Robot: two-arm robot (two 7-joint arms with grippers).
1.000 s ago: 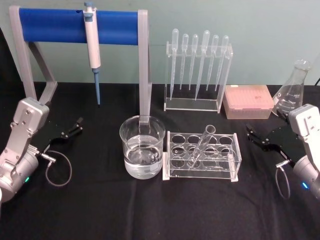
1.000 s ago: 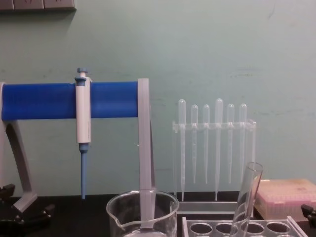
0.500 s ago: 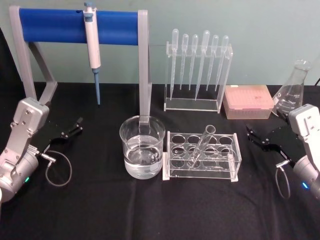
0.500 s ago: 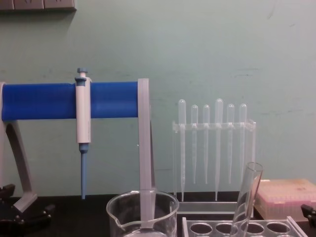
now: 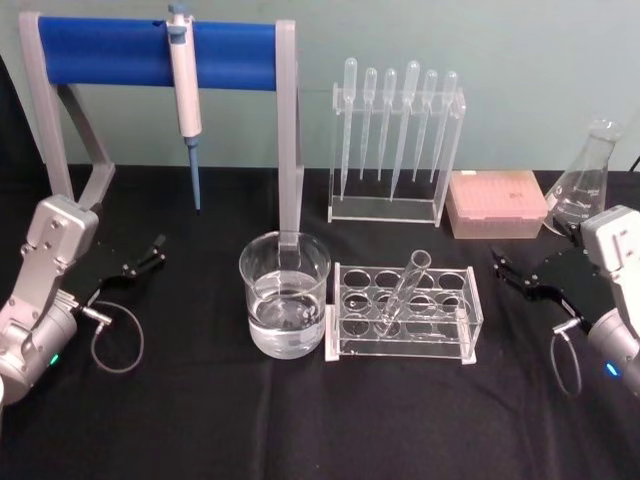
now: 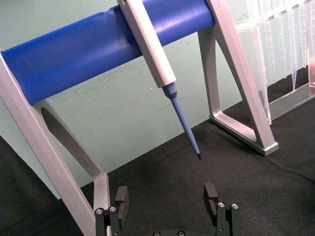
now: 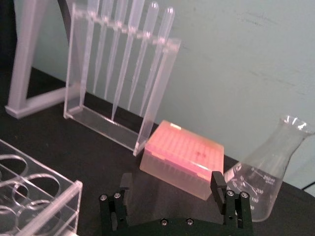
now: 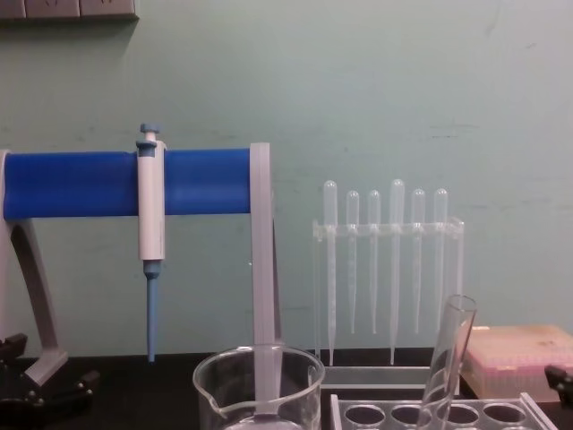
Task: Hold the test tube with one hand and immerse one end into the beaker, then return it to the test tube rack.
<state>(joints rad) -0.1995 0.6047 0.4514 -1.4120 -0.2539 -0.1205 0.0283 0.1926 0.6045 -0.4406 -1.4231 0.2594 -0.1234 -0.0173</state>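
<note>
Test tube (image 5: 402,292) leans in the rack (image 5: 472,318), just right of the beaker (image 5: 250,290). Left gripper (image 5: 142,262) and right gripper (image 5: 512,272) are spread, idle at the bench sides. Risk: the tilted glass may slip or snag the rack when gripped.

We record one pale green wall (image 8: 385,81), matte and plain, rising directly behind the tabletop (image 5: 300,430). We note a faint scuff (image 8: 448,136) on its paint, right of centre, and light grey panels (image 8: 67,7) at its upper left, cut by the chest view's edge. The tabletop wears black fabric across its full width, under soft, even light.
</note>
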